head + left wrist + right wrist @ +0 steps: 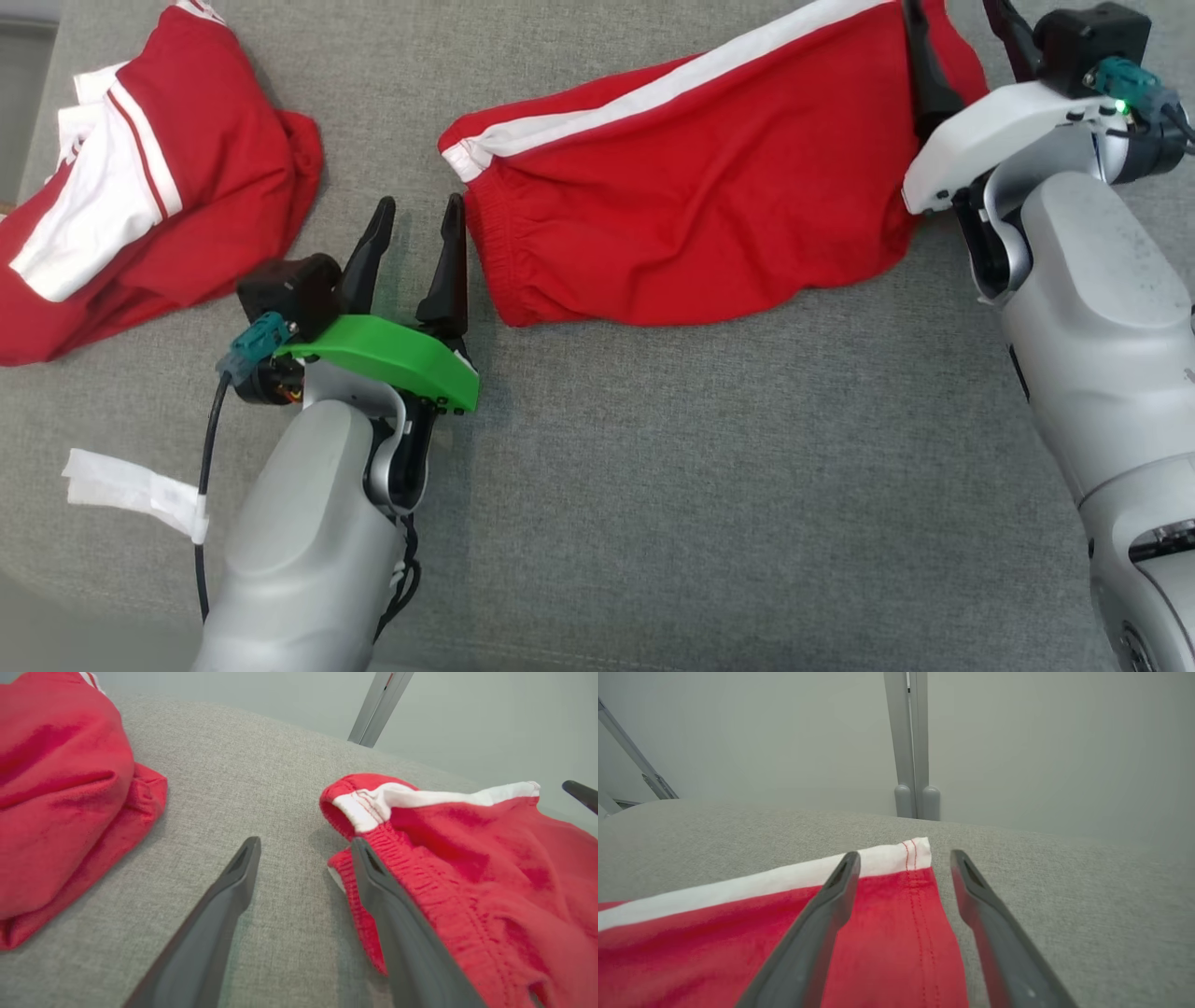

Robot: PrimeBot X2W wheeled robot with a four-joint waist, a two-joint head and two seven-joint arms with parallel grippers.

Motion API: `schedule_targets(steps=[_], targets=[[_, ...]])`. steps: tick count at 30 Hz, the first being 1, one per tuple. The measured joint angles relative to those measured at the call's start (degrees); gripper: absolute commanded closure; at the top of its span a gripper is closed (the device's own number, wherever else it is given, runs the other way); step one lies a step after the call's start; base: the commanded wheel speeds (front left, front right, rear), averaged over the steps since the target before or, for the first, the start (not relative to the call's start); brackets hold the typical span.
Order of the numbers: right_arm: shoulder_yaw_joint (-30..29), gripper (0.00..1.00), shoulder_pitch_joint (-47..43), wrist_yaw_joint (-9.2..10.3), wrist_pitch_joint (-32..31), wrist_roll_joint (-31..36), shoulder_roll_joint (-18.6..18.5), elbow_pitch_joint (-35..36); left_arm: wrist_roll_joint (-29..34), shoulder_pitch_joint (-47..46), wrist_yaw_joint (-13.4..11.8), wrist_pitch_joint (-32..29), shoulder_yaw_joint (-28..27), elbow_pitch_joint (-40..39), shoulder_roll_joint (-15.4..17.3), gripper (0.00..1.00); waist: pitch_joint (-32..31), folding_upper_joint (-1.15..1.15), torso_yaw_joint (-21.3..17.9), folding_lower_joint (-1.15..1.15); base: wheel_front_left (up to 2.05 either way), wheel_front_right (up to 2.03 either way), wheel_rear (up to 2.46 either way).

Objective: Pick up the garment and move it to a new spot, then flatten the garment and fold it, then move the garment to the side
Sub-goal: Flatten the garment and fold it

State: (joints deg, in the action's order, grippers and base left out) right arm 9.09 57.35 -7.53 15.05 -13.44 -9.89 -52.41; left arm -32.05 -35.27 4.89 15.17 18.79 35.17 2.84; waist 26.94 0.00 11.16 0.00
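Garment (pixel 709 187) — just beside left pincer (pixel 420 203)

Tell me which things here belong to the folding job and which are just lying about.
Job:
- shorts, spread between the grippers
- left gripper, open beside the waistband
- right gripper, open over the hem corner

Lying about:
- crumpled garment, far left
- white tag, by the left arm's cable

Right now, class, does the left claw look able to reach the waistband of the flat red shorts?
Probably yes: the left claw stands open right beside the waistband of the red shorts, with nothing lying between them.
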Motion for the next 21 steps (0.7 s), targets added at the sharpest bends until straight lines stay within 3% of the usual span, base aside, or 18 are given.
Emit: schedule_targets(steps=[6, 14, 15, 17, 21], targets=[[1.21, 0.00, -6.14, 0.00, 0.00, -3.94, -1.24, 0.75, 1.35, 3.27, 0.02, -0.01, -1.54, -1.02, -0.02, 0.00, -2.01, 0.00, -0.60, 0.00, 0.00, 0.00, 0.00], [7.95, 0.00, -10.20, -0.01, -1.12, -11.21, -2.42, -3.69, 2.58, 6.61, -0.01, -0.01, -2.03, -1.38, -0.02, 0.00, -4.56, 0.00, -1.16, 0.00, 0.00, 0.00, 0.00], [8.45, 0.45, -10.20, -0.02, -1.34, -11.68, -2.42, -4.12, 2.69, 6.80, -0.01, 0.00, -2.01, -1.40, -0.02, 0.00, -4.72, 0.00, -1.21, 0.00, 0.00, 0.00, 0.00], [9.91, 1.00, -10.20, -0.01, -1.89, -12.92, -2.38, -5.09, 3.02, 7.05, -0.03, 0.00, -1.85, -1.37, -0.02, 0.00, -5.06, 0.00, -1.23, 0.00, 0.00, 0.00, 0.00], [10.82, 1.00, -10.22, -0.02, -1.31, -15.85, -1.88, -6.00, 3.93, 7.77, -0.44, -0.01, -1.60, -1.37, -0.02, 0.00, -5.88, 0.00, -1.17, 0.00, 0.00, 0.00, 0.00]])
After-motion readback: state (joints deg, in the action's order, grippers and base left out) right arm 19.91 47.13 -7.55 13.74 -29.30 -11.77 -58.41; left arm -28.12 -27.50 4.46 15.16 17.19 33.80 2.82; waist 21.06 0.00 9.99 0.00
